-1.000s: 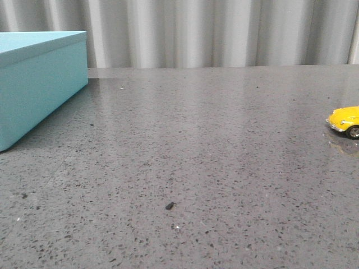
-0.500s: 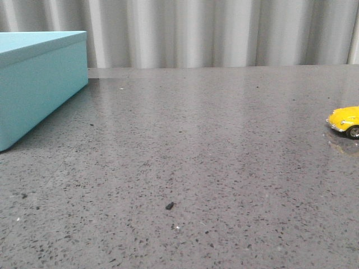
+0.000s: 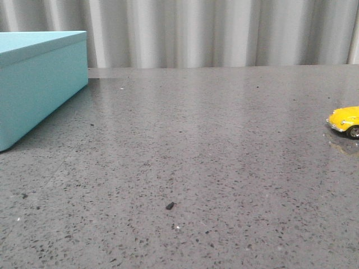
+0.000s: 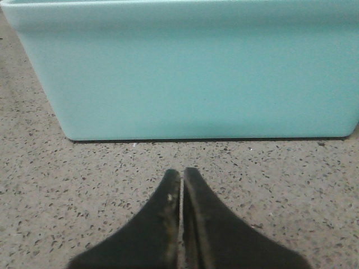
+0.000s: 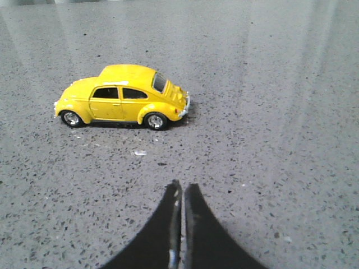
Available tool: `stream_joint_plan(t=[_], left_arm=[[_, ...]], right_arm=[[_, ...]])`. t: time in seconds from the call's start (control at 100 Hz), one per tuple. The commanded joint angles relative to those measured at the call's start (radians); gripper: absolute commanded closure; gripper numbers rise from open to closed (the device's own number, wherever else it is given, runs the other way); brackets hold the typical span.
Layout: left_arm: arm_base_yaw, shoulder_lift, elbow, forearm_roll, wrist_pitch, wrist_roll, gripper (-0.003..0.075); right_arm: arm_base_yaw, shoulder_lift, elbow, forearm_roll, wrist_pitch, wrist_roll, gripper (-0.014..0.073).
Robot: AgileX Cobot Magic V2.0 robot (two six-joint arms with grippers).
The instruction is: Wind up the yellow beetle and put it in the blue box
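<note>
Front view shows the blue box (image 3: 39, 78) at the far left of the grey speckled table (image 3: 196, 157) and the yellow beetle (image 3: 345, 120) at the right edge, well apart from it. Right wrist view has the right gripper (image 5: 180, 193) clenched, holding nothing, near the beetle, which stands on its wheels. Left wrist view shows the left gripper (image 4: 180, 179) also clenched and empty, near the box wall.

The grey speckled stone-look desk (image 3: 213, 145) is smooth with a soft sheen. The large turquoise-blue rectangular box (image 4: 190, 73) looks matt and plain. The small yellow toy beetle car (image 5: 122, 96) is glossy, with shiny silver hubcaps.
</note>
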Motion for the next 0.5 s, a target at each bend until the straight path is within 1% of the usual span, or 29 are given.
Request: stream_joint_plan(t=[0.0,0.49], left_arm=[[0.0,-0.031,0.024,-0.008,-0.056,-0.01,0.0741],[0.0,-0.031,0.024,-0.008,-0.073,-0.01,0.0741]], right_arm=[[0.0,-0.018,0.023,-0.01,-0.014,-0.007,0.0655],[0.0,-0.018,0.023,-0.01,-0.014,-0.007,0.0655]])
